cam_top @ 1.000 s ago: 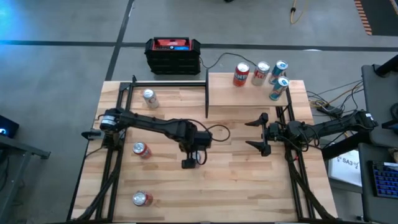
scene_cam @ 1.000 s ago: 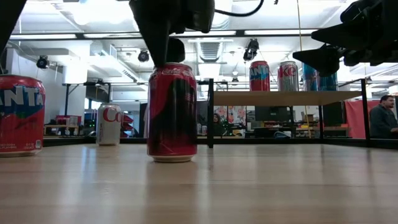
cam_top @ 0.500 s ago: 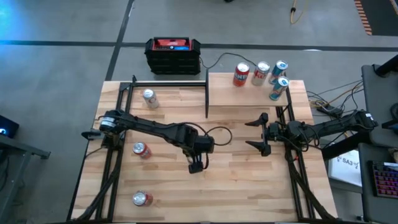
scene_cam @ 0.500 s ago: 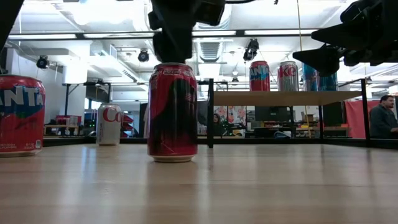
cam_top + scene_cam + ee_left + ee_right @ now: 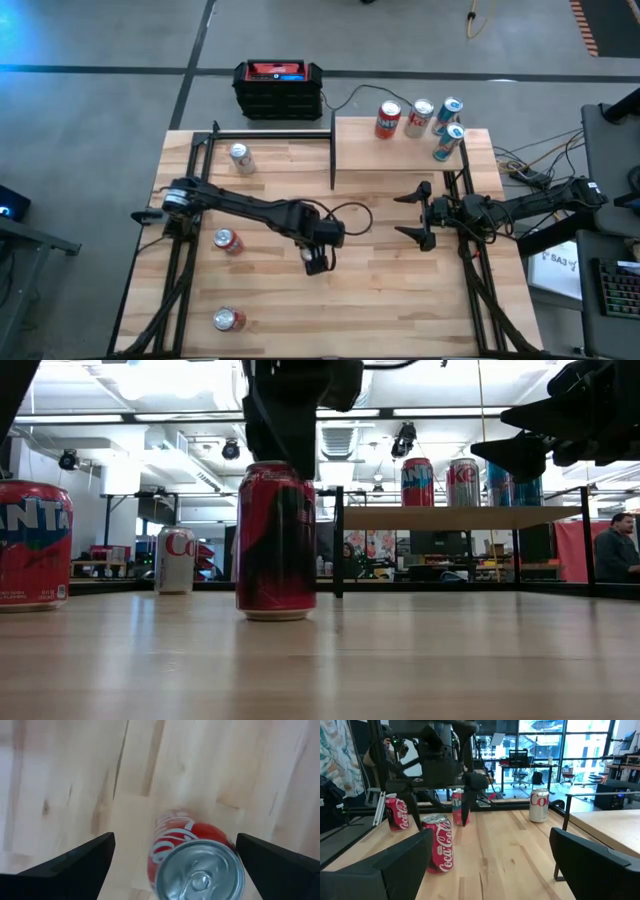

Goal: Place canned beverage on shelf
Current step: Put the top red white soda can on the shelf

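Left fingers (image 5: pixel 70 865): spread wide, either side of a red cola can's (image 5: pixel 192 852) top, not touching it.
Left gripper (image 5: pixel 316 262): pointing down over that can near the bench's (image 5: pixel 400 300) middle.
Red cola can: upright on the bench.
Right fingers (image 5: pixel 592 862): open, holding nothing.
Right gripper (image 5: pixel 412 215): raised near the bench's right edge.
Shelf (image 5: pixel 360 150): at the far right corner, carrying four cans (image 5: pixel 420 117).

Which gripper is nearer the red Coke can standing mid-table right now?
Left. The left gripper hangs open directly above the red Coke can, fingers either side of its top. The right gripper, also open, waits well off to the can's right, below the shelf.
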### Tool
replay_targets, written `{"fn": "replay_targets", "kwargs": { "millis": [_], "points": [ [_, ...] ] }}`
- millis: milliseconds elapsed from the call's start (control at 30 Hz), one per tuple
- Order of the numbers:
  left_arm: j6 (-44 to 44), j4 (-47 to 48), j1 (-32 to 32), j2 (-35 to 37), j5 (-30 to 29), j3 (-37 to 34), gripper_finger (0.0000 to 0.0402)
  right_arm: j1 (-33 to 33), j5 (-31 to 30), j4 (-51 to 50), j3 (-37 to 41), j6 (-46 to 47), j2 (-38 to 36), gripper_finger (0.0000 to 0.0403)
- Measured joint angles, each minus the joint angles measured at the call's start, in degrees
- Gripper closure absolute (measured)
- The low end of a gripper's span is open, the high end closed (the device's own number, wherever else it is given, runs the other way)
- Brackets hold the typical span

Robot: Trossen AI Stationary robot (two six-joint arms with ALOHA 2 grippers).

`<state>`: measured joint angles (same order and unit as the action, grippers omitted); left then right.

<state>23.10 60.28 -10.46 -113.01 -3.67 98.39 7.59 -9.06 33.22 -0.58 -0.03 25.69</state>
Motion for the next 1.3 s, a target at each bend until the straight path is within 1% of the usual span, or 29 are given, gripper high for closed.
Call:
{"fn": "replay_targets", "kwargs": {
  "millis": [100, 200, 400, 533, 767, 900, 1300],
  "points": [
    [0.5, 0.5, -0.2, -0.9, 1.7, -0.1, 0.0002, 0.0, 0.0, 0.0, 0.0, 0.0, 0.0, 0.0019],
    [1.5, 0.7, -0.7, -2.0, 2.0, -0.1, 0.0002, 0.0, 0.0, 0.0, 0.0, 0.0, 0.0, 0.0019],
    [1.8, 4.6, -0.7, -2.6, 1.0, -0.2, 0.0002, 0.0, 0.0, 0.0, 0.0, 0.0, 0.0, 0.0019],
    [4.9, 3.2, -0.8, -2.6, 1.6, -0.2, 0.0002, 0.0, 0.0, 0.0, 0.0, 0.0, 0.0, 0.0019],
    [3.2, 3.2, -0.8, -2.6, 1.3, -0.3, 0.0002, 0.0, 0.0, 0.0, 0.0, 0.0, 0.0, 0.0019],
    [5.6, 3.2, -0.8, -2.6, 1.3, -0.4, 0.0002, 0.0, 0.0, 0.0, 0.0, 0.0, 0.0, 0.0019],
    [5.2, 3.1, -0.7, -2.6, 1.3, -0.4, 0.0002, 0.0, 0.0, 0.0, 0.0, 0.0, 0.0, 0.0019]
  ]
}}
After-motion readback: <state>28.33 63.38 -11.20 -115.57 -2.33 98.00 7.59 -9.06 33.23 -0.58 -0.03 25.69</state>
